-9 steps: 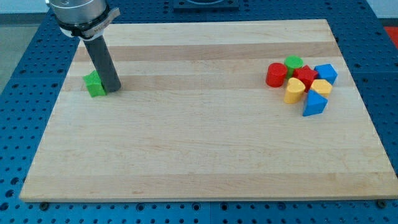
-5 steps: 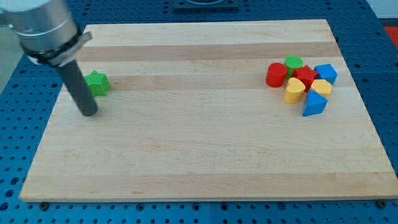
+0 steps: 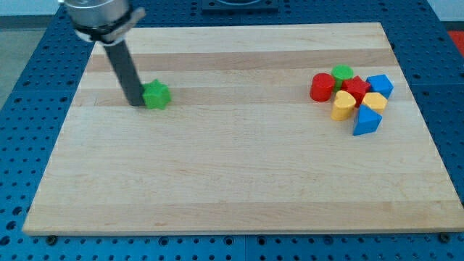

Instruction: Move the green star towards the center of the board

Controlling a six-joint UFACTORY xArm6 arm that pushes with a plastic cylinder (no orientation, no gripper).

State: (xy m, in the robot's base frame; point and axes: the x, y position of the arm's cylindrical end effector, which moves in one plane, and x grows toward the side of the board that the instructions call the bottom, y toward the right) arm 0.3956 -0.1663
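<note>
Green star (image 3: 155,95) near the surface's (image 3: 217,181) top-left corner.
Our tip (image 3: 136,102) touched its left side; we had no jaws. Other blocks clustered by the right edge.

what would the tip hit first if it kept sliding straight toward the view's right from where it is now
The green star: my tip sits right against its left side, seemingly touching. Beyond it, bare board runs until the block cluster far right, led by the red cylinder.

Pale, smooth-grained wooden board (image 3: 239,174), matt plastic-looking green star (image 3: 155,95), dark matt rod, my tip (image 3: 136,104).
</note>
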